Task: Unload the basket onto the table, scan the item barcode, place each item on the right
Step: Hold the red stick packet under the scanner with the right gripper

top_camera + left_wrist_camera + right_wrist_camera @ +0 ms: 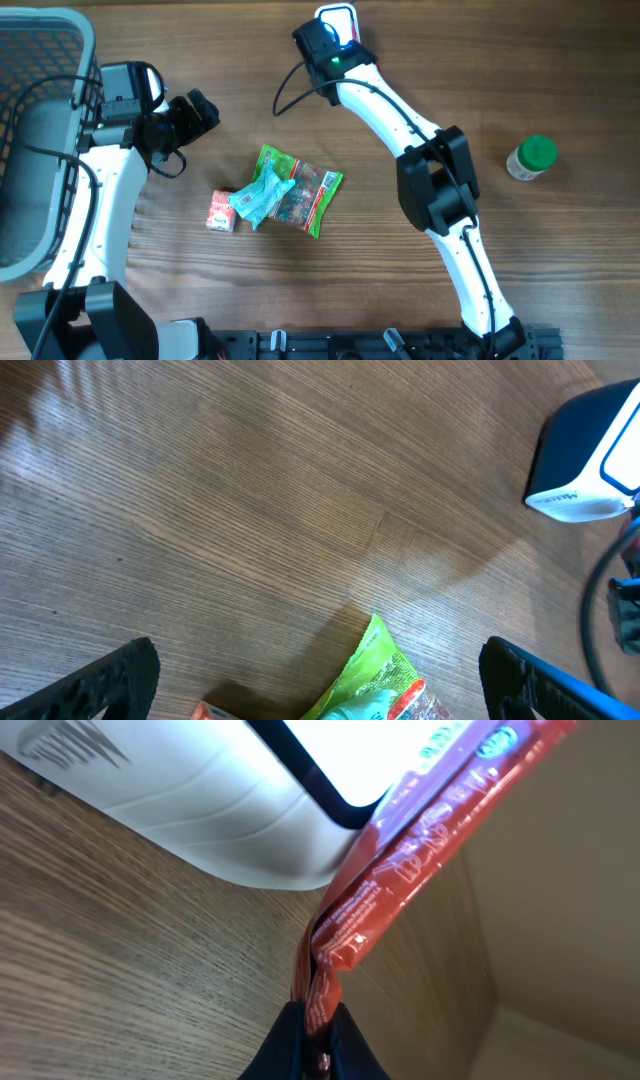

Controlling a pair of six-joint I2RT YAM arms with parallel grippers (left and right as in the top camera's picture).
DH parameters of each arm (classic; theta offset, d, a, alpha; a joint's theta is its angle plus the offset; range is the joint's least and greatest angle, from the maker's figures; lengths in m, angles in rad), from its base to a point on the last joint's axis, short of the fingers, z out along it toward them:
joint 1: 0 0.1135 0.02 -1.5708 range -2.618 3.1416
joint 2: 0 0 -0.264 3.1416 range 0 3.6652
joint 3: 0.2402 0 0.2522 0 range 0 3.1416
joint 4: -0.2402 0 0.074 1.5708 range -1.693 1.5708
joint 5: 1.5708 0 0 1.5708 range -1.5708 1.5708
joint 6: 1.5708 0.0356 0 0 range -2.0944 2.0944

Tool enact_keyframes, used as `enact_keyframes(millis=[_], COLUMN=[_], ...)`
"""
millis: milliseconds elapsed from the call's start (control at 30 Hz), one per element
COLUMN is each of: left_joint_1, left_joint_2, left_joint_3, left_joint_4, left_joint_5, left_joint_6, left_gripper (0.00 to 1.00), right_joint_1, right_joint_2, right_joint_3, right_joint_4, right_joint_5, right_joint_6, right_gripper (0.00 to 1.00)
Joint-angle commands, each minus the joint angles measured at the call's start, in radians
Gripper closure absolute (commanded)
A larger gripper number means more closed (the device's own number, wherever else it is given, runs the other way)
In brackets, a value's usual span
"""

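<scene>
Right wrist view: right gripper [318, 1025] pinches a red packet [410, 840], long axis running up from the jaws against the lit scanner [200, 810]; left gripper [322, 685] spread, well apart

Bright, even light; scanner window [400, 750] blown out; left-wrist corner perhaps blurred.

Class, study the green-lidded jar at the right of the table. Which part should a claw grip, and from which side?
Probably the pale body of the jar just under its green lid, coming down from above. It appears to stand upright and apart from everything else, so the round sides are free for a pinch across its width.
</scene>
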Motion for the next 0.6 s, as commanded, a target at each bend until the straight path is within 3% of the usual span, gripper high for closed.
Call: enact_keyframes(millis=[0,567], left_joint_1=[-0.003,-0.003], left_joint_2=[-0.003,-0.003], left_joint_3=[0.015,0.015], left_joint_4=[0.003,0.003], left_joint_5=[0.008,0.008], left_joint_6=[0.012,0.012], left_gripper=[0.00,0.00], right_joint_1=[-0.013,-0.015], right_joint_2=[-0.029,-0.058], right_joint_3=[0.005,0.005], right_joint_4=[-0.016,-0.064], right_joint_5=[-0.108,-0.138], right_joint_6=[0.035,0.121], right_gripper=[0.96,0.96])
